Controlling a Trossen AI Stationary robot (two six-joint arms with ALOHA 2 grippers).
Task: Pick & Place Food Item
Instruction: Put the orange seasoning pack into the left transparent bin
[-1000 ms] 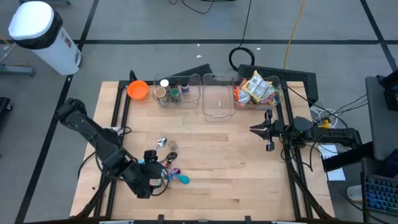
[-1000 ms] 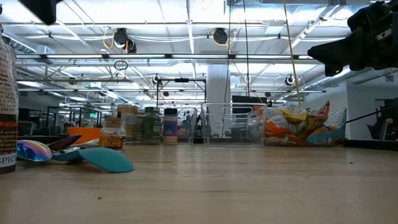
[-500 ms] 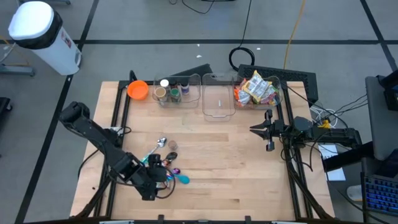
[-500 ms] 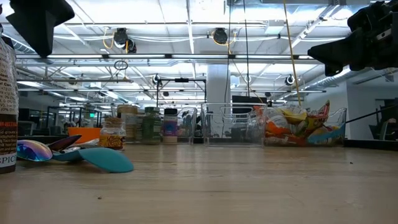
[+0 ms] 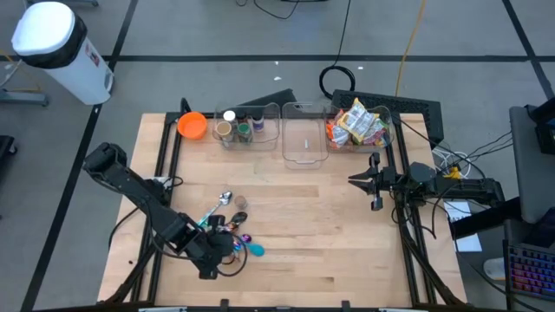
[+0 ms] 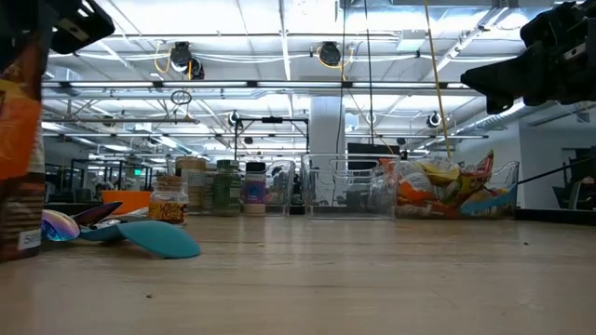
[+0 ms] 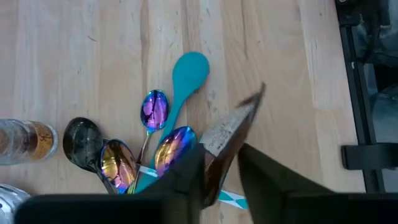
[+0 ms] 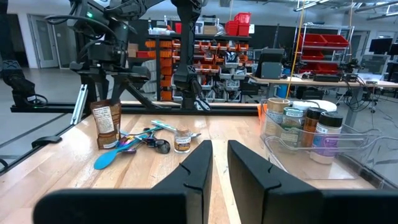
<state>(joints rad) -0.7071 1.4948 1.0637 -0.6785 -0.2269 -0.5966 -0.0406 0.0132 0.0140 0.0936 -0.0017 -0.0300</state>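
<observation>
The left gripper [image 7: 217, 165] pinches a brown food pouch [image 7: 227, 140] above the spoons [image 7: 155, 140] on the wooden table [image 5: 329, 225] (big workshop behind); the right gripper [image 5: 375, 182] waits closed by the bins

You have open bench [image 5: 329, 243] across the whole middle and the near right side, so a claw can sweep there freely. Near the left front, a cluster of spoons [image 5: 238, 236], a small jar [image 5: 238, 218] and a brown pouch [image 8: 104, 123] crowds the surface, with the left claw [image 5: 227, 245] down among them. Along the far edge, an orange bowl [image 5: 192, 125], spice jars [image 5: 234, 127], an empty clear bin [image 5: 304, 133] and a snack-filled bin [image 5: 357, 124] block passage. The right claw [image 5: 375, 182] hangs at the right edge.
</observation>
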